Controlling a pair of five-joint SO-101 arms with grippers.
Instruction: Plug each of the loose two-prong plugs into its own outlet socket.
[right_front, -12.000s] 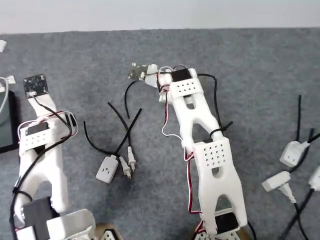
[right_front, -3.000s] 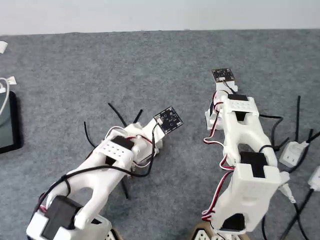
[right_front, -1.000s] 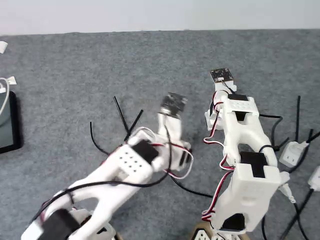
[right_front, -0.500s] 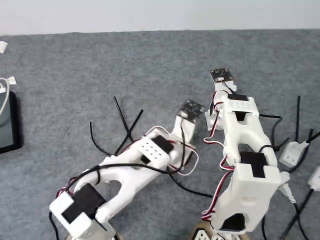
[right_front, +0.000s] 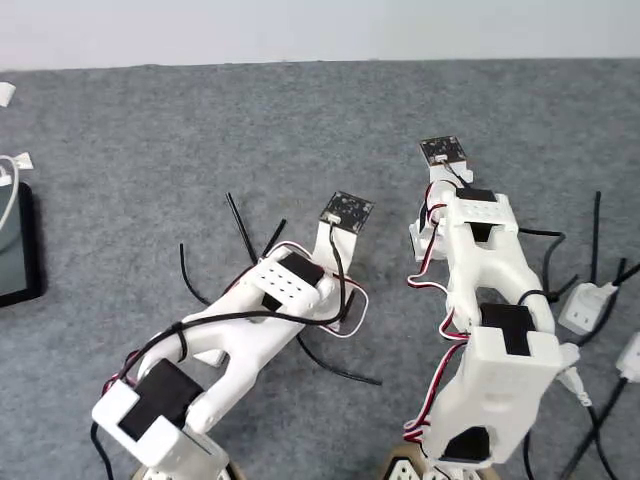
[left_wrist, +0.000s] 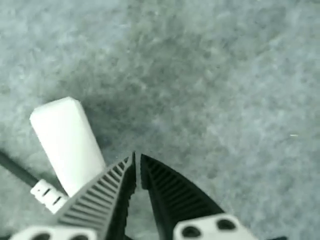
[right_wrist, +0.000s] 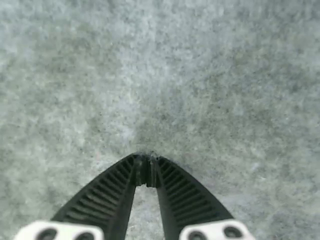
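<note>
My left wrist camera is giving me a white socket (left_wrist: 67, 142) lying flat on the grey table (left_wrist: 225, 75), just beside the left pincer (left_wrist: 137, 161), which is sitting closed on a black cord. Its long axis is running away from the wrist, cord (left_wrist: 12, 167) end nearest. Overhead, I'm seeing a second socket (right_front: 581, 306) by the right arm. The right pincer (right_wrist: 145, 175) is pressing shut, empty.
</note>
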